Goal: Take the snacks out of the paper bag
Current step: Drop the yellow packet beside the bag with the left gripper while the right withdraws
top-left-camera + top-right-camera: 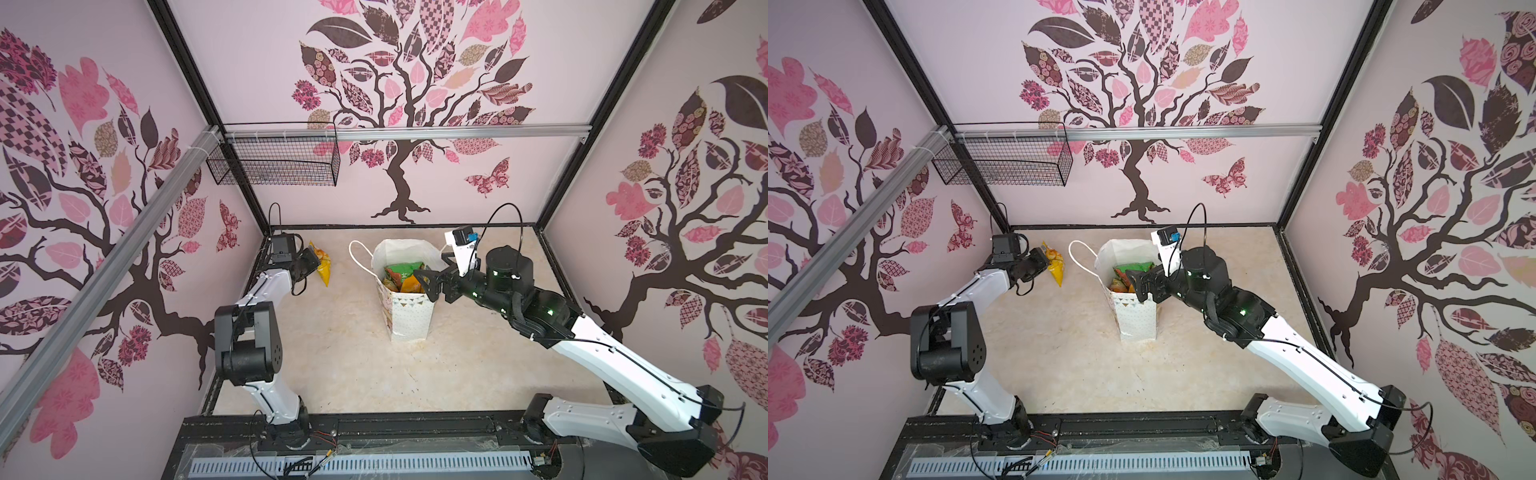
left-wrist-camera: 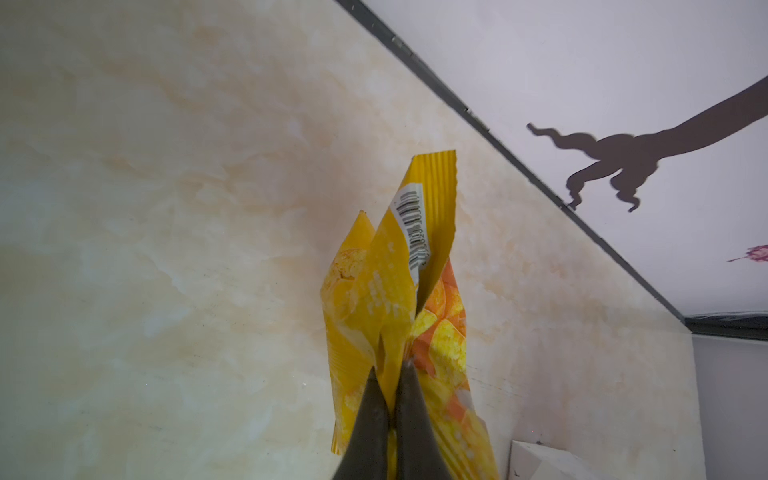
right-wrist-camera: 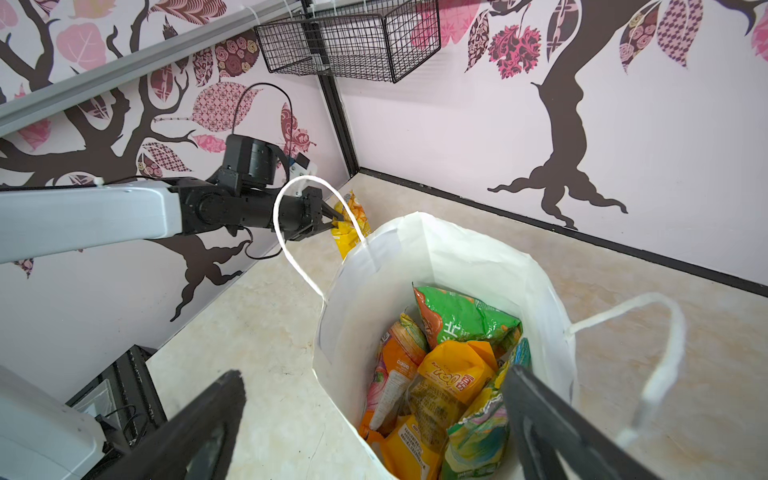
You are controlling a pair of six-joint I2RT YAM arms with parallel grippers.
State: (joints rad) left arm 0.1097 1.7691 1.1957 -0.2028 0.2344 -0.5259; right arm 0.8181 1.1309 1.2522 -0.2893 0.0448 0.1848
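Snacks (image 3: 449, 386) filled the paper bag (image 3: 457, 257); left fingers (image 2: 370, 419) pinched a yellow packet (image 2: 374, 299), best released low over the desk (image 1: 353, 374); right fingers (image 3: 199, 424) stood wide, empty.

Twin white-and-black arms, cabled.
Left arm (image 1: 272, 397) and right arm (image 1: 623, 370) share white shells dotted with small screws (image 1: 611, 351), black drum joints (image 1: 249, 357) and thin black cables (image 1: 505, 204); green lights (image 1: 550, 311) glow mid-right on the right arm; the right gripper (image 3: 374, 372) has dark tapered fingers (image 3: 199, 432).
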